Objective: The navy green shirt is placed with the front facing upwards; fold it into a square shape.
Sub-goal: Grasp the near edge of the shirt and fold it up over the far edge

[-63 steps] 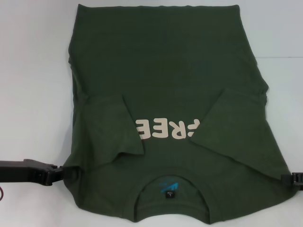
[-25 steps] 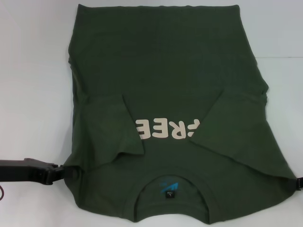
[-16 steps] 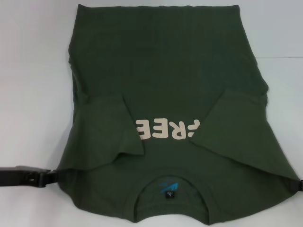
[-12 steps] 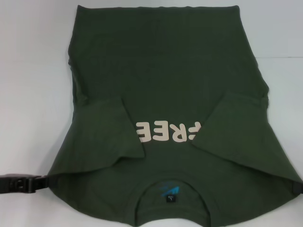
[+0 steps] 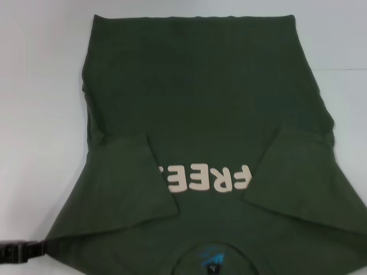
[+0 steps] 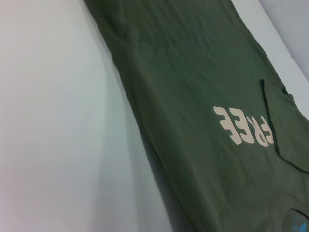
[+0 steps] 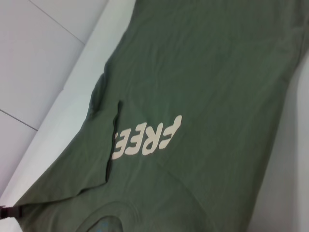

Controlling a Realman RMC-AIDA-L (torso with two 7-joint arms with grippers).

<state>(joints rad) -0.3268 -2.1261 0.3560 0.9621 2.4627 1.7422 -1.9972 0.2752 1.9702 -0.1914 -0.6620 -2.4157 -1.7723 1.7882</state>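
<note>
Pulled toward the robot since the earlier frames, the collar end has slid down the head view: the lettering sits lower, the neckline is now cut by the near edge, and both shoulder corners have spread wider.

Left claw shows at the near left corner of the head view, a black tip touching the shirt's left shoulder corner. Cloth there is drawn out to a taut point running to it, so I judge it pinched shut on the fabric, though the fingertips themselves are hidden under the cloth. The right shoulder corner runs off the frame edge, and the right claw is shut, most likely on the cloth.

Outward from the left claw lies the navy green shirt, front up on the white desk. Both sleeves are already folded inward over the chest, and their flaps flank the cream "FREE" letters, the left one covering a sliver of them. A blue collar label peeks at the near edge. The hem lies flat and straight at the far end, well away from the claw.

Judging by this, the shoulders have been gripped and tensioned to smooth the body, which suits lifting the collar end and carrying it over toward the hem. Slack or an uneven pull between the two corners could skew that fold.
</note>
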